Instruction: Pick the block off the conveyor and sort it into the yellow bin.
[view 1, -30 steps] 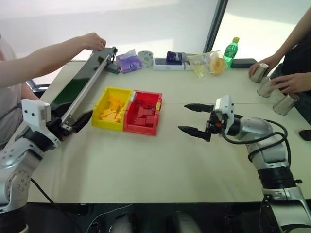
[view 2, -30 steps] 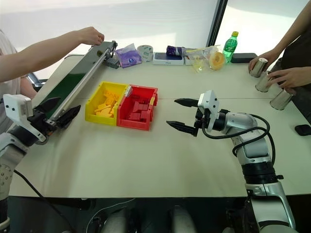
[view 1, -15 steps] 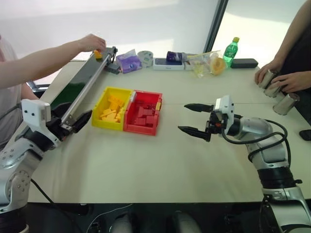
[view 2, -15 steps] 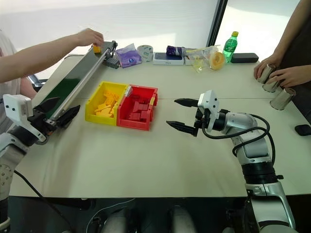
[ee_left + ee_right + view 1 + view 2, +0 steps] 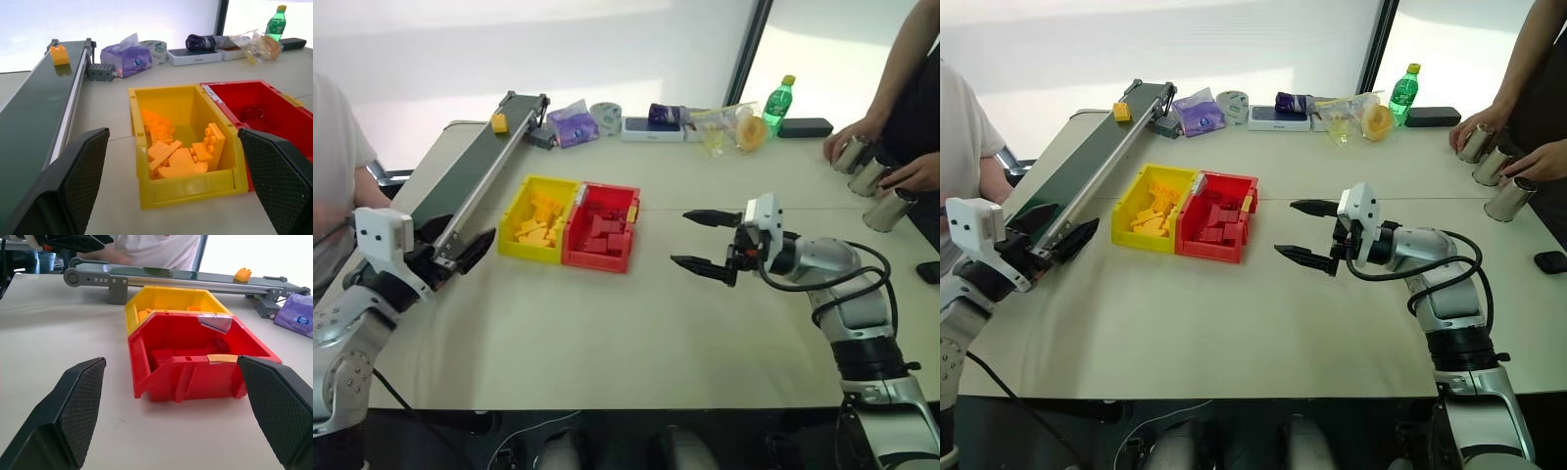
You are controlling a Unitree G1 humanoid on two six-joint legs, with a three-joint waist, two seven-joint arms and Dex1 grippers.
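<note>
A small yellow-orange studded block [image 5: 59, 54] sits upright on the conveyor [image 5: 34, 103].

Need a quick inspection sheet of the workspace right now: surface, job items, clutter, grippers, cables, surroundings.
Surface: beige table, bare in front.
Job's things: block on the conveyor at its far end; yellow bin holds yellow bricks, joined to red bin.
Clutter: tissue pack, tape roll, green bottle at far edge, metal cans at right edge.
Grippers: left gripper open beside the conveyor's near end; right gripper open, pointing at the red bin.
Cables: black cable along right arm.
Surroundings: a person each side.
</note>
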